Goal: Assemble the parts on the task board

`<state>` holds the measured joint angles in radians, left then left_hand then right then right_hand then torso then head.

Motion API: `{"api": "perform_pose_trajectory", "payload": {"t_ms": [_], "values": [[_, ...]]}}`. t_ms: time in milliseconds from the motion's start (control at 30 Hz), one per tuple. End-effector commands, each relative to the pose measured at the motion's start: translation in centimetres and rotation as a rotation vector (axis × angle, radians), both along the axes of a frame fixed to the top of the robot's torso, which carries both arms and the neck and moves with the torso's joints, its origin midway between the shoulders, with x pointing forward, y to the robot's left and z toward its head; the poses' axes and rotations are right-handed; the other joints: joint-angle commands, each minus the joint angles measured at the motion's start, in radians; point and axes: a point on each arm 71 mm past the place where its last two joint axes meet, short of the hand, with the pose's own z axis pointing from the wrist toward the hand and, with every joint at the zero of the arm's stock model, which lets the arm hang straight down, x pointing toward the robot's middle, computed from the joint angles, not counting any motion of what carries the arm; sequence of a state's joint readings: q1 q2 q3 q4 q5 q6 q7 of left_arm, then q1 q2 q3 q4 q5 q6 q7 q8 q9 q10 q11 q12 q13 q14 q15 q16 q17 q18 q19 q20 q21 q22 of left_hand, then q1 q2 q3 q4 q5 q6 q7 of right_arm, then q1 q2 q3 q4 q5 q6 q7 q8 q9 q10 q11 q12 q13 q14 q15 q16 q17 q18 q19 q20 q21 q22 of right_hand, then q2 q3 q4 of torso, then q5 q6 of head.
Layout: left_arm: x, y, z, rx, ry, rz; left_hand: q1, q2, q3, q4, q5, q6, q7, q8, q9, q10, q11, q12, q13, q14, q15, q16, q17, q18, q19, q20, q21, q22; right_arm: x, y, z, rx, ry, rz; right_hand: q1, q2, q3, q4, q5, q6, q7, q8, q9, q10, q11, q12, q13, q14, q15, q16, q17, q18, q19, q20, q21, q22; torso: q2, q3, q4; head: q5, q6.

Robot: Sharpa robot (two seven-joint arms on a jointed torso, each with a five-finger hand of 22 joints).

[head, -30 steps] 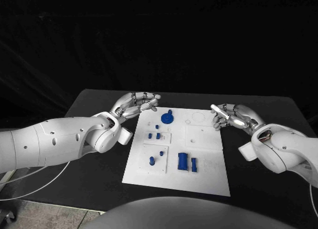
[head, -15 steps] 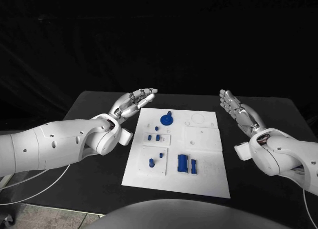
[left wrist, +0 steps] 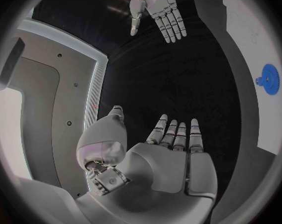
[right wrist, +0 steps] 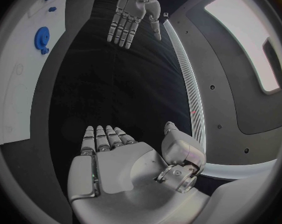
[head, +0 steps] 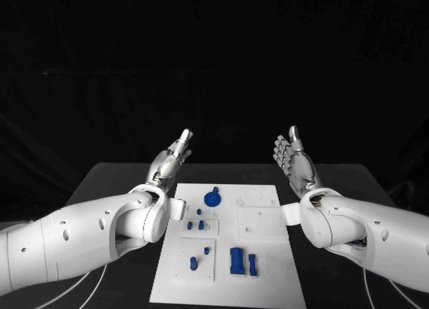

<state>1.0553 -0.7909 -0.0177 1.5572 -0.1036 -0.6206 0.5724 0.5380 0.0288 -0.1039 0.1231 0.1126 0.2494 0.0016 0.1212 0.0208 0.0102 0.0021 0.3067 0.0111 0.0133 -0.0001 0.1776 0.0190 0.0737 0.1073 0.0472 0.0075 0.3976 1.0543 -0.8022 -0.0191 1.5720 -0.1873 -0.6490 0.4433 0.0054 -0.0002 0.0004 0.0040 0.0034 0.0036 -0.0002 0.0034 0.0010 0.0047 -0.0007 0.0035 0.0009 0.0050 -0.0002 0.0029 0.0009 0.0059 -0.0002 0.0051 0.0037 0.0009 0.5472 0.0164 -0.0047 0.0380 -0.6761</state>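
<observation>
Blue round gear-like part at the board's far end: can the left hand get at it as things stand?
Probably yes: the blue round gear-like part lies uncovered on the white task board, and the left hand is raised beside it, holding nothing.

We see the white task board (head: 261, 257) lying flat in the middle of the black table. On it sit small blue parts: a round gear-like piece (head: 212, 198) near the far edge, two small pegs (head: 195, 225) mid-board, and two upright blocks (head: 242, 261) toward the near edge.
</observation>
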Motion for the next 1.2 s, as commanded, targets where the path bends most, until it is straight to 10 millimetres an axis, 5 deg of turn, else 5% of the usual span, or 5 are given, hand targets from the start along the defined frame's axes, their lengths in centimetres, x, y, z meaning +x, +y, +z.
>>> {"api": "perform_pose_trajectory", "payload": {"t_ms": [33,100,133,200,1200], "values": [[0.05,0.47,-0.48,-0.003,0.100,0.138,-0.167,-0.029,0.032,-0.038,-0.035,-0.078,-0.002,-0.038,-0.021,-0.010,-0.002,-0.095,-0.011,-0.013,0.000,-0.055,-0.019,-0.074,-0.033,-0.047,-0.008,-0.123,0.19,-0.54,-0.05,0.064,0.027,-0.134,-0.005,0.000,0.000,-0.004,-0.003,-0.004,0.000,-0.003,-0.001,-0.005,0.001,-0.004,-0.001,-0.005,0.000,-0.003,-0.001,-0.006,0.000,-0.005,-0.004,-0.001,-0.002,-0.0111,0.0031,-0.023,0.044],[0.07,0.33,-0.36,-0.010,0.109,0.152,-0.202,-0.029,0.104,-0.047,-0.042,-0.093,-0.002,-0.045,-0.021,-0.010,-0.002,-0.115,-0.011,-0.013,0.000,-0.067,-0.019,-0.074,-0.107,-0.047,-0.008,-0.149,0.29,-0.32,0.10,0.081,0.033,-0.152,-0.005,0.000,0.000,-0.004,-0.003,-0.004,0.000,-0.003,-0.001,-0.005,0.001,-0.004,-0.001,-0.005,0.000,-0.003,-0.001,-0.006,0.000,-0.005,-0.004,-0.001,-0.003,-0.0140,0.0040,-0.031,0.061],[0.07,0.30,-0.34,-0.011,0.111,0.154,-0.215,-0.029,0.104,-0.052,-0.113,-0.100,-0.002,-0.049,-0.021,-0.010,-0.002,-0.123,-0.011,-0.013,0.000,-0.070,-0.019,-0.074,-0.107,-0.047,-0.008,-0.159,0.31,-0.26,0.14,0.085,0.035,-0.157,-0.005,0.000,0.000,-0.004,-0.003,-0.004,0.000,-0.003,-0.001,-0.005,0.001,-0.004,-0.001,-0.005,0.000,-0.003,-0.001,-0.006,0.000,-0.005,-0.004,-0.001,-0.003,-0.0148,0.0042,-0.033,0.066],[0.07,0.30,-0.33,-0.011,0.111,0.155,-0.237,-0.029,0.104,-0.123,-0.113,-0.110,-0.002,-0.121,-0.021,-0.010,-0.002,-0.135,-0.011,-0.013,0.000,-0.078,-0.019,-0.074,-0.107,-0.047,-0.008,-0.175,0.34,-0.20,0.18,0.090,0.037,-0.162,-0.005,0.000,0.000,-0.004,-0.003,-0.004,0.000,-0.003,-0.001,-0.005,0.001,-0.004,-0.001,-0.005,0.000,-0.003,-0.001,-0.006,0.000,-0.005,-0.004,-0.001,-0.003,-0.0159,0.0045,-0.037,0.073],[0.07,0.30,-0.33,-0.011,0.111,0.155,-0.538,-0.029,0.104,-0.123,-0.113,-0.249,-0.002,-0.121,-0.021,-0.010,-0.002,-0.307,-0.011,-0.013,0.000,-0.178,-0.019,-0.074,-0.107,-0.047,-0.008,-0.398,0.34,-0.19,0.18,0.090,0.037,-0.162,-0.005,0.000,0.000,-0.004,-0.003,-0.004,0.000,-0.003,-0.001,-0.005,0.001,-0.004,-0.001,-0.005,0.000,-0.003,-0.001,-0.006,0.000,-0.005,-0.004,-0.001,-0.003,-0.0164,0.0047,-0.038,0.076]]}}
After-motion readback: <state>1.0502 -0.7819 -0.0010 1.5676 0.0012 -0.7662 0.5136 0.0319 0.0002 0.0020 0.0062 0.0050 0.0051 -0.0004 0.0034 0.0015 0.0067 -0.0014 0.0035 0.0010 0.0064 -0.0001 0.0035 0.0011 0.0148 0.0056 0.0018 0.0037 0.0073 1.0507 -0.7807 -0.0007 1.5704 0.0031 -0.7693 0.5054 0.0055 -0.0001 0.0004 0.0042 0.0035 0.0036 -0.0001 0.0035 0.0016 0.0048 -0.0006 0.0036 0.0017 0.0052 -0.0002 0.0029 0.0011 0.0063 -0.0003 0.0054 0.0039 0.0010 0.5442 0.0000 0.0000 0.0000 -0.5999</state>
